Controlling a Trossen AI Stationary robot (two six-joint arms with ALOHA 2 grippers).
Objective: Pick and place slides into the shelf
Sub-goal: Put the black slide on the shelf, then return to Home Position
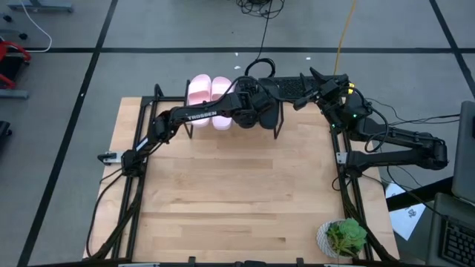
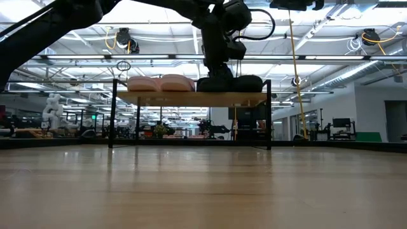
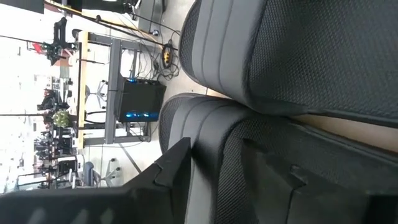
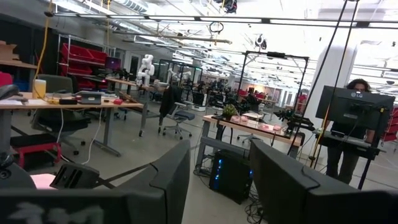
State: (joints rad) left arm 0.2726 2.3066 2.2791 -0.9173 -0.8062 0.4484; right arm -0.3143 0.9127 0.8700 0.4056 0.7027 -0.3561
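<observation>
Your surface is a light wood tabletop (image 1: 223, 200) inside a black frame, bare across the middle and near side except for a potted plant (image 1: 343, 237) at the right near corner. Beyond it, grey floor with dark lines; the low view looks into a bright workshop hall with benches and overhead lights.

The shelf (image 2: 191, 98) stands at the far edge, pale plank on thin black legs. On it: the pale pink pair (image 1: 210, 95) toward the left, side by side and touching; the black pair (image 2: 232, 83) just to their right. Up close, the black slides (image 3: 298, 56) show ribbed soles and a mesh-textured strap.

Your left gripper (image 1: 256, 107) sits over the black pair on the shelf, fingers parted around one black slide (image 3: 249, 162); whether they press on it you cannot tell.

Your right gripper (image 4: 217, 180) is raised beyond the shelf's right end, fingers apart, nothing between them, facing the room.

Open room: everything forward of the shelf. The shelf top looks filled end to end.
</observation>
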